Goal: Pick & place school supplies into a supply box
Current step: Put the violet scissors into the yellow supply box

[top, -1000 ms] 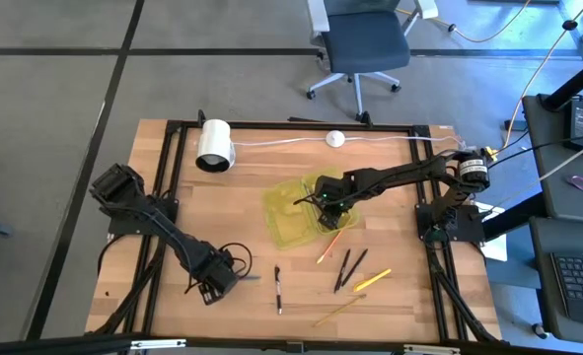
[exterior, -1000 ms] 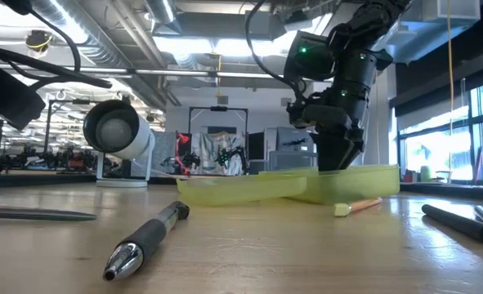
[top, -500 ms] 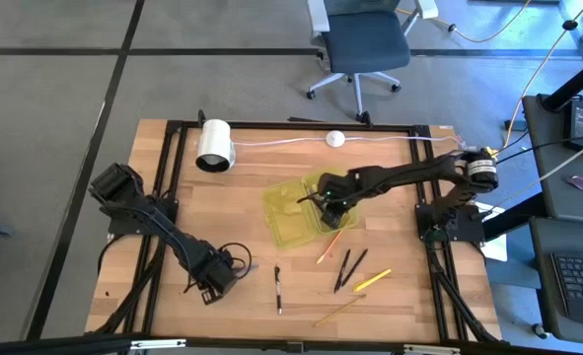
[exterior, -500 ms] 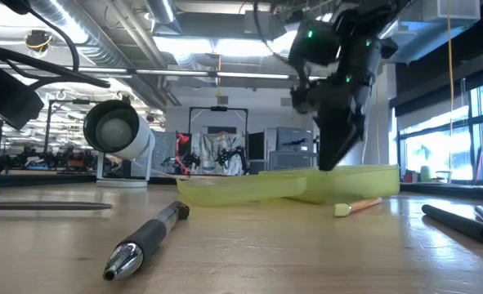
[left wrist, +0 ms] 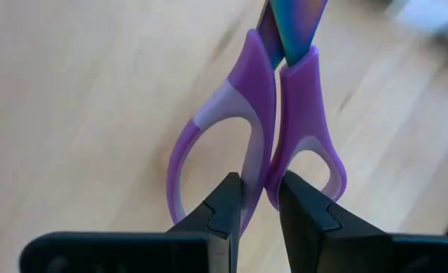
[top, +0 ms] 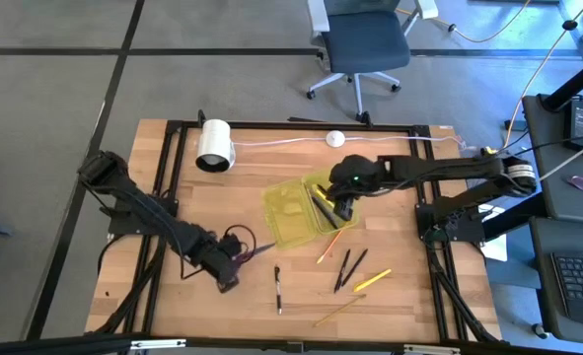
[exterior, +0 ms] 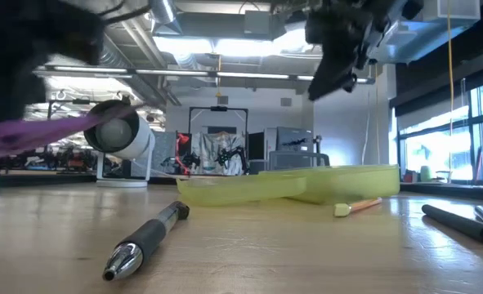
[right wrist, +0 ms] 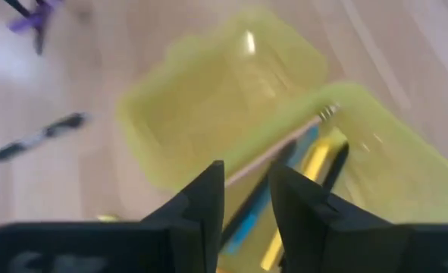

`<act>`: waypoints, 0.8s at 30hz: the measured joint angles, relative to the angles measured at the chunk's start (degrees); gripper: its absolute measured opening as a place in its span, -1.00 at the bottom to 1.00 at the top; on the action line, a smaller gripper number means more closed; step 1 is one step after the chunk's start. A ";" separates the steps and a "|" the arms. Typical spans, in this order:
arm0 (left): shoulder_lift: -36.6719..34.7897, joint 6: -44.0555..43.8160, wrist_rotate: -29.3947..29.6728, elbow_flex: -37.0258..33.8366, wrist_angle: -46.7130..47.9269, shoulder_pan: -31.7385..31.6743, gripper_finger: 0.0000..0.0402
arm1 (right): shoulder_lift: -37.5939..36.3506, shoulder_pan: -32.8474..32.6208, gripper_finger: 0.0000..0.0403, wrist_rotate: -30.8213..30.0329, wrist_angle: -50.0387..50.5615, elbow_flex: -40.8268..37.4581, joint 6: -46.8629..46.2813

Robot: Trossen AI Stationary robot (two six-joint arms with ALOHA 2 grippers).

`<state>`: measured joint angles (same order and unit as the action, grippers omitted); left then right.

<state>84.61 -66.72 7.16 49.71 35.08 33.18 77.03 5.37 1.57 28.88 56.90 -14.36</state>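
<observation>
Gripping the scissors point(left wrist: 273, 129), left jaws hang above open table; right jaws narrowly apart above the supply box point(top: 296, 212).

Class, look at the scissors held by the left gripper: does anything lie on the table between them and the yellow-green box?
Nothing visible does. The left gripper holds the scissors by the handles, and the bare table runs from there to the box. The black pen lies off to the side.

Glossy plastic scissors point(left wrist: 265, 144); translucent, seemingly plastic supply box point(top: 289, 213); wood table point(top: 261, 177).
</observation>
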 joint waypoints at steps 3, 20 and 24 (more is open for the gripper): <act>-1.51 3.83 2.44 0.07 -5.56 -3.14 -0.72 | -2.24 0.00 -0.45 1.83 -1.55 -0.02 1.28; -2.24 42.66 -10.96 0.15 -45.85 -20.55 -0.72 | -6.23 -2.54 -0.45 17.12 -10.08 -0.02 18.00; -2.29 46.73 -19.02 0.17 -53.55 -23.92 -0.72 | -6.88 -4.86 -0.45 17.77 -15.52 -0.02 22.27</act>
<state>82.32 -19.99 -11.85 49.89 -18.47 9.25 70.15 0.51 19.33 13.36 56.88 7.91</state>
